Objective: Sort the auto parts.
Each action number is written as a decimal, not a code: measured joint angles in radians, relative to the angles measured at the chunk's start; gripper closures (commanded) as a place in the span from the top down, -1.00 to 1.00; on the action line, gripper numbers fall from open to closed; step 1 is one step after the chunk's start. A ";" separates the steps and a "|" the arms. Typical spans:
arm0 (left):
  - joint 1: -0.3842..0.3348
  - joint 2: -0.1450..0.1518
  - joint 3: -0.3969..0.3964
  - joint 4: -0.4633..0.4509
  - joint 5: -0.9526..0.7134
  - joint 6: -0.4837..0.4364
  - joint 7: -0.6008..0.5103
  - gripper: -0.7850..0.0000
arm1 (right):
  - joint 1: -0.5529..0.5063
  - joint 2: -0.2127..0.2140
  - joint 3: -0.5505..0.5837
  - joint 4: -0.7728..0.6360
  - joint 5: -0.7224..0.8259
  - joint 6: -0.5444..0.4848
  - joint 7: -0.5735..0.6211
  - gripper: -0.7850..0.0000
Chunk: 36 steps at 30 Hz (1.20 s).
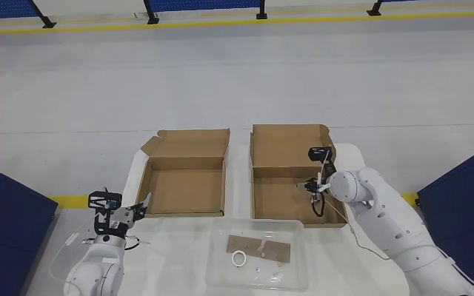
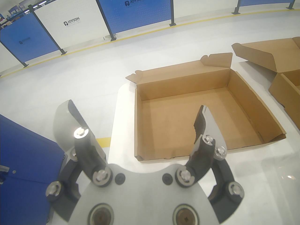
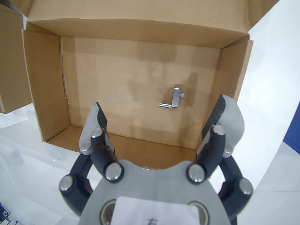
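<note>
My left end effector (image 2: 137, 108) hangs released, its fingers spread wide with nothing between them, over the near left part of the white bench (image 1: 178, 244). It sits just beside the near left corner of the left cardboard box (image 1: 185, 191), apart from the cardboard. That box lies flat with its lid folded back away from me.

My right end effector (image 3: 161, 103) is released too, fingers apart and gripping nothing. It hovers above the right cardboard box (image 3: 93, 83), towards that box's right-hand wall. On the brown floor of this box lies a small metal part (image 3: 174, 98): a short flat silver bar with a round pin sticking out of one end and a little knob on its side. It rests flat and alone, beneath my open fingers and apart from them, closer to the right wall than to the left one.

The two boxes stand side by side with a strip of bench between them, both lids open. Nearer to me, between my arms, is a clear plastic tray (image 1: 215, 244). In it lie a piece of cardboard (image 1: 258, 246), a white ring (image 1: 238, 258) just beside that piece, and some small pale bits near the front right that I cannot make out.
</note>
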 measured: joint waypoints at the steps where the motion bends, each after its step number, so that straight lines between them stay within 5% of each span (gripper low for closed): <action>1: 0.000 0.000 0.000 0.000 0.000 0.000 0.000 1.00 | -0.005 0.005 0.012 -0.020 -0.004 -0.040 0.003 1.00; 12: 0.000 0.000 0.000 0.000 0.000 0.000 0.000 1.00 | -0.035 0.033 0.044 -0.249 -0.055 -0.319 0.221 1.00; 25: 0.000 0.000 0.000 0.000 0.000 0.000 0.000 1.00 | -0.040 0.032 0.027 -0.286 -0.072 -0.340 0.203 1.00; 36: 0.000 0.000 0.000 0.000 0.000 0.000 0.000 1.00 | 0.044 0.016 -0.093 -0.453 -0.041 -0.497 0.426 1.00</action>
